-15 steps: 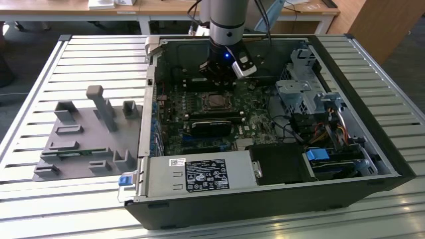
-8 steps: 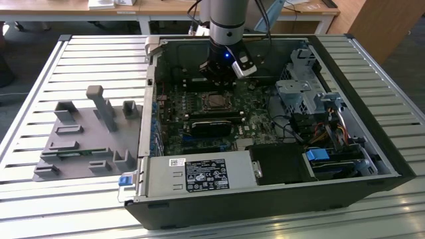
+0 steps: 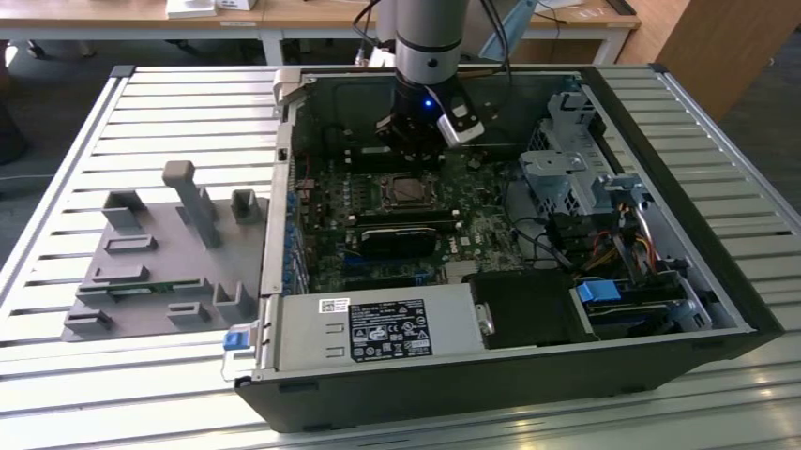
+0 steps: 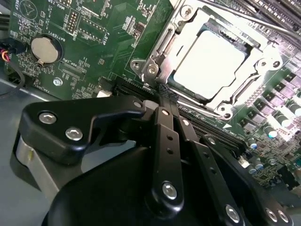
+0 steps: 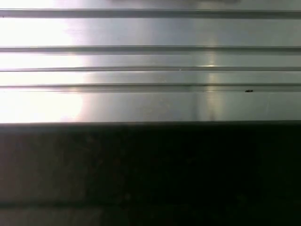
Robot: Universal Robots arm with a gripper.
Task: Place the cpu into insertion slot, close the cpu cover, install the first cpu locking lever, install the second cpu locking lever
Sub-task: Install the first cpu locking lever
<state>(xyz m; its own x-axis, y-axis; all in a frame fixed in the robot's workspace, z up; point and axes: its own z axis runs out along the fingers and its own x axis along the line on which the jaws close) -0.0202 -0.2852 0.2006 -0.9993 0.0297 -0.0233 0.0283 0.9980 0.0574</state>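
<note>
Two black fingers of the gripper are pressed together with nothing between them, their tip right at the edge of the insertion slot. Just past the tip, the cpu lies flat in the slot with the cpu cover closed down around it. One round silver battery sits off to the side on the green board.

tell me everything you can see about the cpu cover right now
The cpu cover is a thin silvery metal frame with a square cut-out, lying closed and flat over the cpu, whose pale top shows through the opening. Screws sit at its corners. It rests on the green motherboard, and the gripper has its fingertips at the cover's near edge.
</note>
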